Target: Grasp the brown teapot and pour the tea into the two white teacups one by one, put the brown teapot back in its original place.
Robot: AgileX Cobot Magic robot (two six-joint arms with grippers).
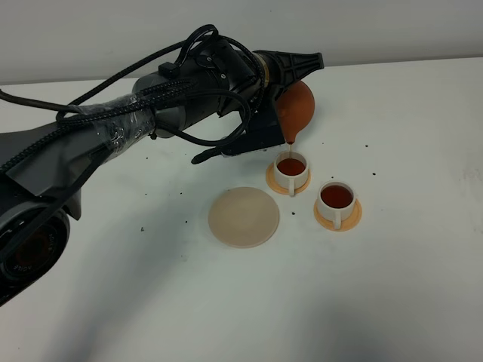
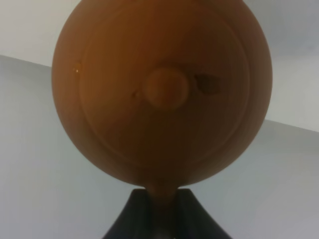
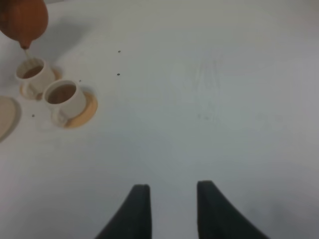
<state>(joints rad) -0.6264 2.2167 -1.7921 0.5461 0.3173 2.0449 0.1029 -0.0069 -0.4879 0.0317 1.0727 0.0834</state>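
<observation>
My left gripper [image 1: 281, 73] is shut on the handle of the brown teapot [image 1: 299, 105], which is held tilted with its spout down over the farther-left white teacup [image 1: 291, 170]. A thin stream of tea [image 1: 290, 148] falls into that cup. The other teacup [image 1: 336, 200] to its right holds dark tea too. Each cup stands on an orange saucer. In the left wrist view the teapot's lid [image 2: 165, 88] fills the frame above my gripper [image 2: 162, 219]. The right wrist view shows my right gripper [image 3: 173, 204] open and empty, far from the cups [image 3: 64, 97] and the teapot [image 3: 22, 20].
The pale beige round coaster [image 1: 244, 216] lies bare on the white table [image 1: 392, 286], left of the cups. Small dark specks dot the table. The left arm and its cables [image 1: 113, 121] reach across from the left.
</observation>
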